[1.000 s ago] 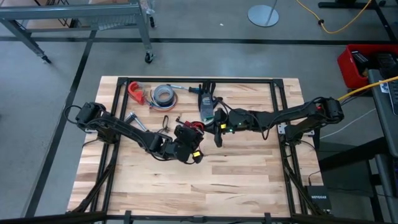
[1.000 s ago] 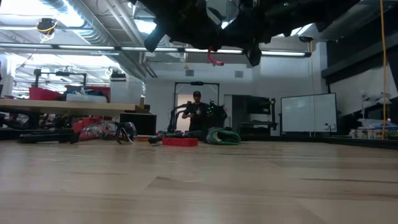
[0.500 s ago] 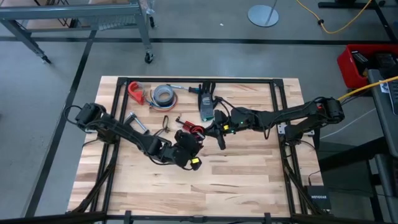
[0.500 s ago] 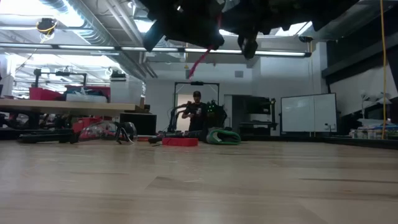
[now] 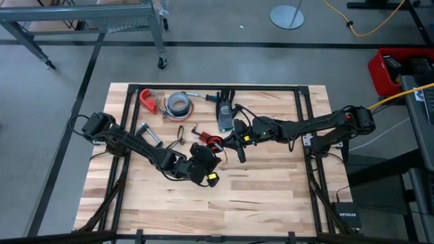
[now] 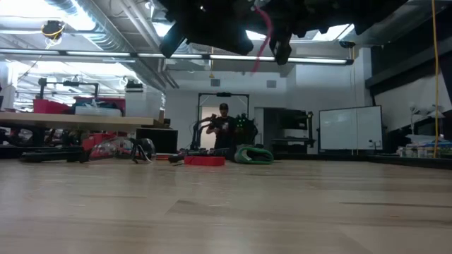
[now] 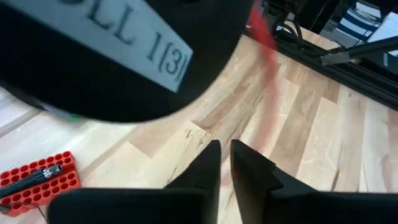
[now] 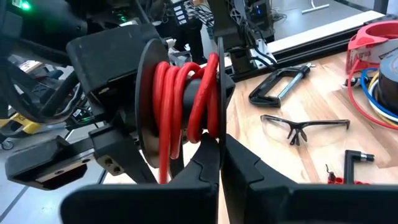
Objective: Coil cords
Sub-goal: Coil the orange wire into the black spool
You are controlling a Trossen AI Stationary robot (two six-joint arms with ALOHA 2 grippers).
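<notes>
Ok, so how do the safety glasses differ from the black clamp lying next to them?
The safety glasses have clear, see-through lenses on a thin dark frame; the clamp is a solid black C-shaped body with a metal screw. Seen from above, the clamp lies farther toward the left arm's side than the glasses. Both lie flat on the wooden table, untouched.

The near half of the table (image 5: 258, 196) lay bare, giving free passage. Its far edge was crowded by a red tape dispenser, tape roll (image 5: 179, 103), safety glasses (image 8: 303, 127) and a black clamp (image 8: 281, 84).
</notes>
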